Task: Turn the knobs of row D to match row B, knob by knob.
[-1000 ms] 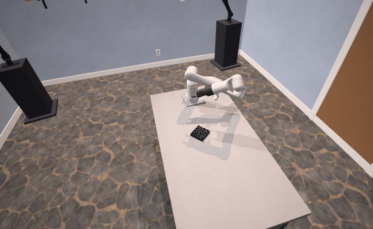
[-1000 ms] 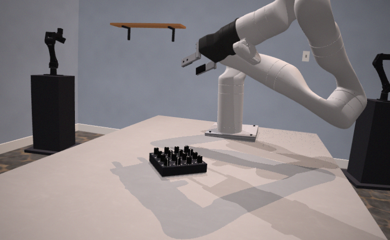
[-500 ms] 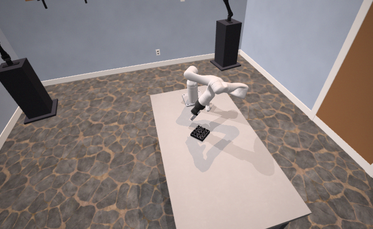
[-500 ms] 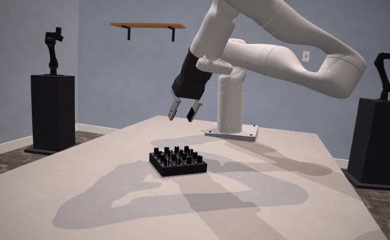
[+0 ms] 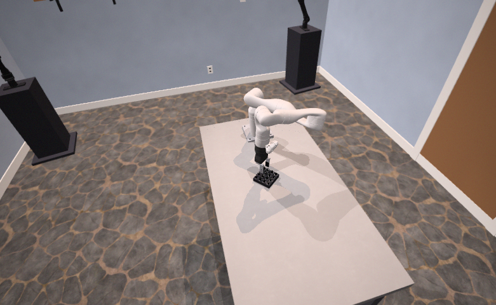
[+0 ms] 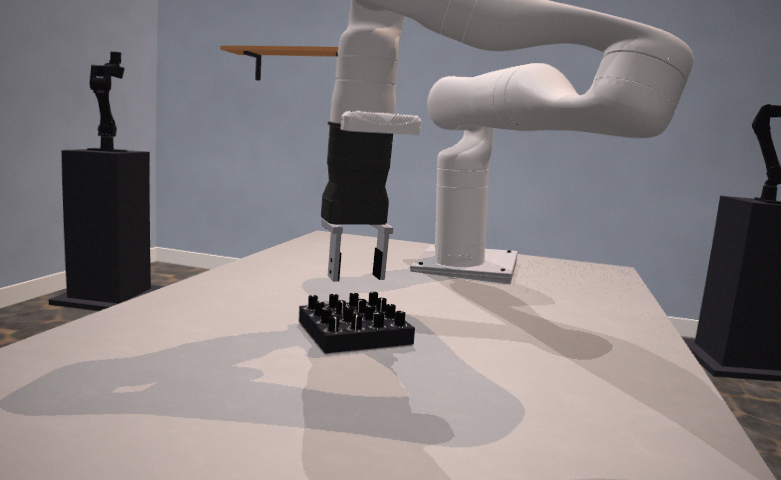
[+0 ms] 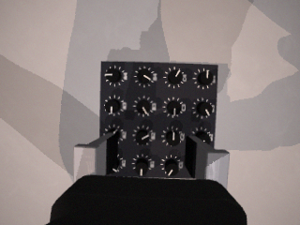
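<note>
The knob box (image 5: 268, 185) (image 6: 370, 340) (image 7: 128, 91) stands on the table. In the wrist view its names lie right of the knobs, so row A is the left column and row D the right. B4 (image 7: 143, 76) and B3 (image 7: 143, 108) point lower right, B2 (image 7: 143, 137) upper right, B1 (image 7: 142, 165) down. D4 (image 7: 204, 78) points up, D3 (image 7: 204, 109) lower right. D2 (image 7: 202, 137) is partly covered by a finger; D1 is hidden. My gripper (image 5: 264, 168) (image 6: 356, 278) (image 7: 151, 149) is open and empty, pointing down above the box, not touching it.
The table (image 5: 310, 260) (image 6: 174, 440) extends around the box. The arm's base plate (image 6: 504, 270) is bolted on behind it. Black pedestals (image 5: 35, 121) (image 6: 105, 226) with small arms stand on the floor away from the table.
</note>
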Robot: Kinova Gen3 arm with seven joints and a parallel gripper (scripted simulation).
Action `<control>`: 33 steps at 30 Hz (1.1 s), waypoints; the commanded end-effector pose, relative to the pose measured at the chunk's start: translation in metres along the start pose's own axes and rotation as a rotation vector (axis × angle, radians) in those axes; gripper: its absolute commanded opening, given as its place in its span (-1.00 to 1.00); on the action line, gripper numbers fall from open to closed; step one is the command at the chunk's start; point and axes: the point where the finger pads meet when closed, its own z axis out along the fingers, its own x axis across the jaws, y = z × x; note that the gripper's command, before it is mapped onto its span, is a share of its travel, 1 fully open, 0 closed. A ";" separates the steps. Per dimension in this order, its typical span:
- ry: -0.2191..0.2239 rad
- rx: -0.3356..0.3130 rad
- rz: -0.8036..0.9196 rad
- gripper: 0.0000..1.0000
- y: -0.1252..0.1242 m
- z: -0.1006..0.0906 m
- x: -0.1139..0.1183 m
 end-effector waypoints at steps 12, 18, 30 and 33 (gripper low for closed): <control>-0.007 0.062 0.025 1.00 -0.005 -0.003 0.008; -0.007 0.062 0.025 1.00 -0.005 -0.003 0.008; -0.007 0.062 0.025 1.00 -0.005 -0.003 0.008; -0.007 0.062 0.025 1.00 -0.005 -0.003 0.008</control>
